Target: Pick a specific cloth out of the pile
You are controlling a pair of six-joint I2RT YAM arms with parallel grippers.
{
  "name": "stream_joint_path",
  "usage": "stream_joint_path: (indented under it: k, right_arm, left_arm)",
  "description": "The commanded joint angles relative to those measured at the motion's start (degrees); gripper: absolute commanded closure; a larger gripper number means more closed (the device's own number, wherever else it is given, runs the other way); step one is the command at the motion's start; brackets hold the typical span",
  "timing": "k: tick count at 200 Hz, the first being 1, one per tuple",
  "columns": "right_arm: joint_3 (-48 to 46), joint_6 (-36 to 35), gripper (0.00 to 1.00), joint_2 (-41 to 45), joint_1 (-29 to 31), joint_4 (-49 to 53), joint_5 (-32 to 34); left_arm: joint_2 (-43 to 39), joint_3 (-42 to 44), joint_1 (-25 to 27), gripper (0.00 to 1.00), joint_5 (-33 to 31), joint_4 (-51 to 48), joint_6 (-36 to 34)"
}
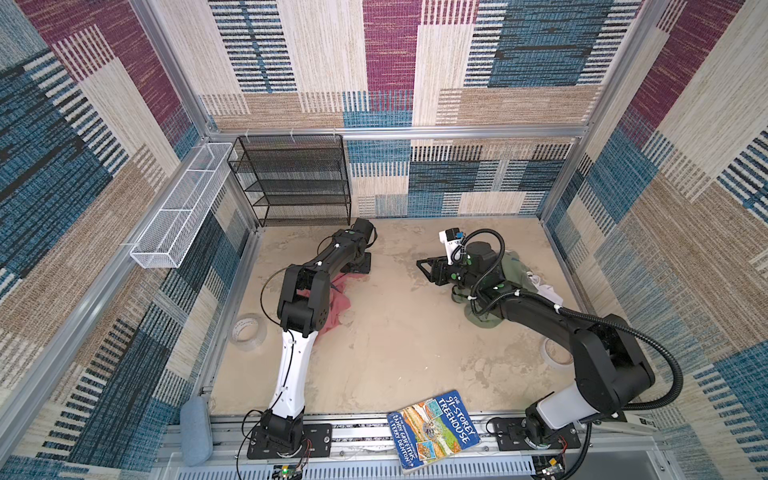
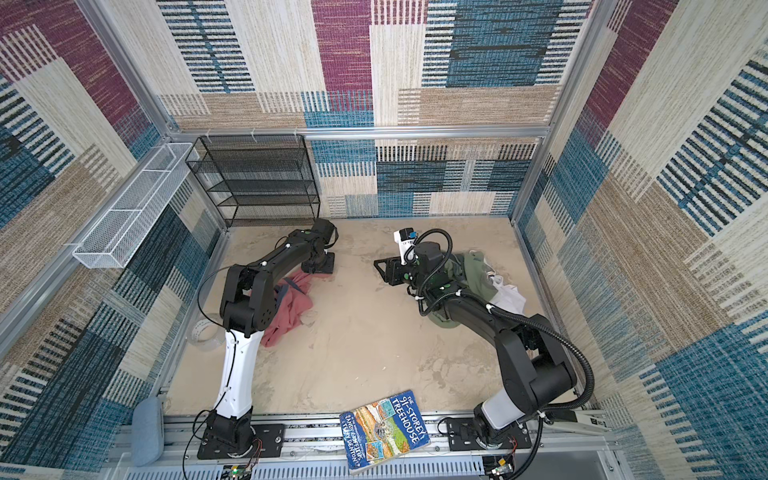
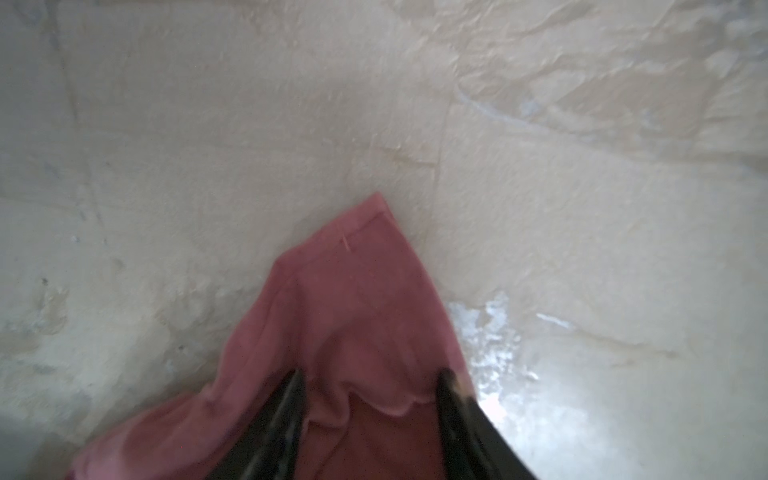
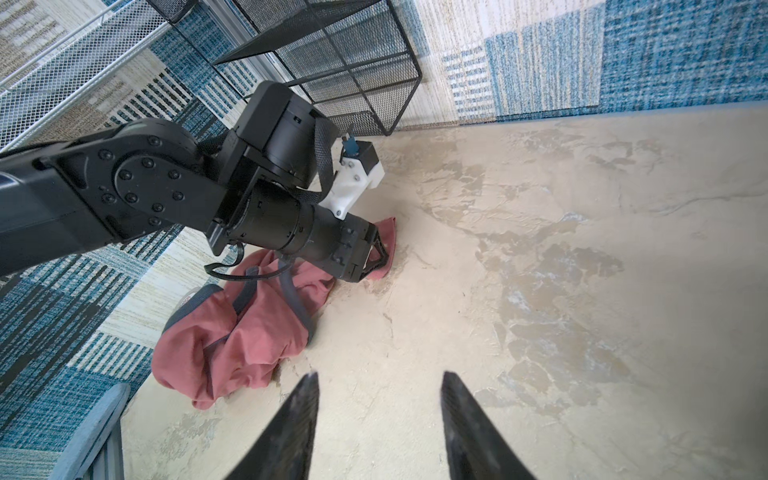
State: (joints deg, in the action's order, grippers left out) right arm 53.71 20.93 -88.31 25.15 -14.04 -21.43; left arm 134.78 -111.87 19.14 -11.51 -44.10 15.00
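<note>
The left gripper (image 3: pixel 370 374) is about half open. Its two black jaws are set astride a loose fold of the cloth (image 3: pixel 353 299), a crumpled salmon-pink soft garment with dark grey-blue trim. The fold lies slack between the jaws and is not pinched. In both top views this gripper sits just in front of the right end of the rack (image 1: pixel 299 178), a black wire-mesh shelf unit against the back wall. The cloth spreads from there, away from the rack, across the mottled beige table (image 1: pixel 395 332), partly hidden under the left arm. The right gripper (image 4: pixel 379 374) is also about half open and holds nothing, with bare table showing between its dark pointed jaws. It hangs to the right of the rack. Farther right of the rack lies the pile (image 1: pixel 513 266), a mound of olive-green and white garments, well apart from the cloth. A colourful paperback book (image 1: pixel 432 428) lies at the table edge opposite the rack.
</note>
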Motion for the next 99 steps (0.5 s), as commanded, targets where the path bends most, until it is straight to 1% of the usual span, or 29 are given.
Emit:
stream_joint_path:
  k: [1, 9, 16, 34, 61, 99]
  right_arm:
    - [0.42, 1.05, 0.49, 0.12, 0.08, -1.56, -0.11]
    - [0.59, 1.06, 0.49, 0.07, 0.08, -1.51, -0.09]
    - [0.62, 1.04, 0.49, 0.07, 0.08, -1.54, 0.02]
    - [0.78, 1.13, 0.49, -0.06, 0.12, -1.55, 0.07]
    - [0.99, 1.39, 0.49, -0.19, 0.11, -1.47, 0.11]
    - [0.86, 1.54, 0.49, 0.20, 0.08, -1.25, 0.16]
  left_arm:
    - [1.01, 0.86, -0.39, 0.59, 1.04, -1.48, -1.13]
    - [1.01, 1.11, -0.41, 0.68, 1.27, -1.45, -1.07]
    - [1.00, 1.36, -0.50, 0.78, 1.29, -1.34, -0.95]
    - [0.31, 2.41, -0.66, 1.00, 1.49, -0.85, -0.78]
    - [-2.31, 4.42, -0.68, 1.00, 1.21, 0.63, -0.46]
    - [-8.33, 6.14, -0.82, 1.00, 1.25, 2.30, -0.05]
